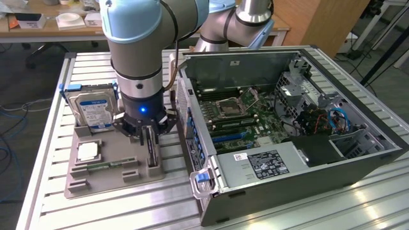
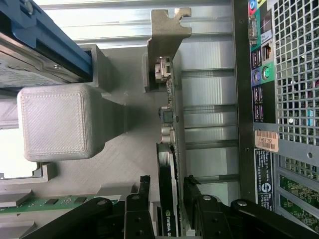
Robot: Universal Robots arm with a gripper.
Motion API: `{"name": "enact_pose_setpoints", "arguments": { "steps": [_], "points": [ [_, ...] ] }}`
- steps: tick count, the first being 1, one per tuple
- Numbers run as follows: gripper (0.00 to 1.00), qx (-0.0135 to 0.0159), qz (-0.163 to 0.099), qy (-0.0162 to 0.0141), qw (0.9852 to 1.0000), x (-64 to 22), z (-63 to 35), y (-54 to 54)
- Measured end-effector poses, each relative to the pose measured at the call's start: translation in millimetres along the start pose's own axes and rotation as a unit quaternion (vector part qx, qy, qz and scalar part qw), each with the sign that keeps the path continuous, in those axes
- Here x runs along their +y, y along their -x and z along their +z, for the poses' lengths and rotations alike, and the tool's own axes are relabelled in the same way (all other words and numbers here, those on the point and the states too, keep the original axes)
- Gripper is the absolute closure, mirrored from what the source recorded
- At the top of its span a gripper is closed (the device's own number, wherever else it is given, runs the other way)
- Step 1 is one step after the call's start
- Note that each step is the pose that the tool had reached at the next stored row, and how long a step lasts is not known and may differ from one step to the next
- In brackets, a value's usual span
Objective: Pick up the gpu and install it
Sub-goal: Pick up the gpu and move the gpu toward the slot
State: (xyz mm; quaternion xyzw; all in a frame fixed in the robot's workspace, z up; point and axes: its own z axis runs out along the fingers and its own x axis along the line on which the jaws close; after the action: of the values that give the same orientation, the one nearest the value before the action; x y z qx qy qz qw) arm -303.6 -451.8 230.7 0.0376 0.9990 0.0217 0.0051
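Observation:
The gpu (image 1: 152, 152) is a thin dark card standing on edge in a slot of the grey holder tray (image 1: 108, 184), just beside the open computer case (image 1: 307, 158). In the wrist view the gpu (image 2: 168, 159) runs away from the camera, with its silver bracket (image 2: 167, 30) at the far end. My gripper (image 1: 149, 139) is down over the card and points straight down. The gripper (image 2: 168, 196) straddles the near end of the card, one black finger (image 2: 143, 199) on each side. The fingers are closed on the card, so it is gripped.
On the same tray stand a hard drive with a blue label (image 1: 95, 111), a processor (image 1: 87, 152) and a green memory stick (image 1: 105, 166). The case's motherboard (image 1: 246, 120) lies exposed. The case's rear panel (image 2: 279, 99) is close beside the card.

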Motion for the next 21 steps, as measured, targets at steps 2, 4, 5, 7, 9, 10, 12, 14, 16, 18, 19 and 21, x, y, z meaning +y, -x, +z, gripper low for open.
{"name": "enact_pose_setpoints", "arguments": {
  "steps": [2,4,5,7,9,10,12,14,16,18,19,21],
  "points": [
    [0.60,0.0000,0.000,0.0000,1.0000,0.0,0.0,0.0],
    [0.60,0.0000,0.000,0.0000,1.0000,0.0,0.0,0.0],
    [0.60,0.0000,0.000,0.0000,1.0000,0.0,0.0,0.0],
    [0.60,0.0000,0.000,0.0000,1.0000,0.0,0.0,0.0],
    [0.61,0.0000,0.000,0.0000,1.0000,0.0,0.0,0.0],
    [0.68,0.0000,0.000,0.0000,1.0000,0.0,0.0,0.0],
    [0.68,0.0000,0.000,0.0000,1.0000,0.0,0.0,0.0],
    [0.68,0.0000,0.000,0.0000,1.0000,0.0,0.0,0.0],
    [0.68,0.0000,0.000,0.0000,1.0000,0.0,0.0,0.0],
    [0.68,0.0000,0.000,0.0000,1.0000,0.0,0.0,0.0],
    [0.68,0.0000,0.000,0.0000,1.0000,0.0,0.0,0.0],
    [0.69,0.0001,0.000,0.0000,1.0000,0.0,0.0,0.0]
  ]
}}
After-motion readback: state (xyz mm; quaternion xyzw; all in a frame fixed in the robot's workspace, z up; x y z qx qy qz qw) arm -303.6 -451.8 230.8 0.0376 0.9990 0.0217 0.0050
